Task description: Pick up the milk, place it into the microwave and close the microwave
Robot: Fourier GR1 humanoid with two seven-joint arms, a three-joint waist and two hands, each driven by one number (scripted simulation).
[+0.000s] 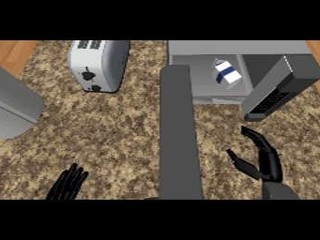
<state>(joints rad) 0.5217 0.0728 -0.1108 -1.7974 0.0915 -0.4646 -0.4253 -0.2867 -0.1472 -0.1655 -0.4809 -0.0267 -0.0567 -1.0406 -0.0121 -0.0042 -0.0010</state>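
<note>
The milk carton (225, 72) stands inside the open microwave (240, 70) at the far right, so placing looks done and only the door (278, 89), swung out from the microwave's left side, remains to close. The right hand (265, 161) hangs near that door, fingers relaxed and holding nothing. The left hand (69, 183) rests open at the near left edge, beyond which a toaster (98, 64) sits far left.

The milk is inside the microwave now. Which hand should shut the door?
Probably the left hand. It is open and sits to the left of the microwave door, which hangs open on the left side. The milk is already inside the microwave. The right hand is on the other side of the door.
</note>
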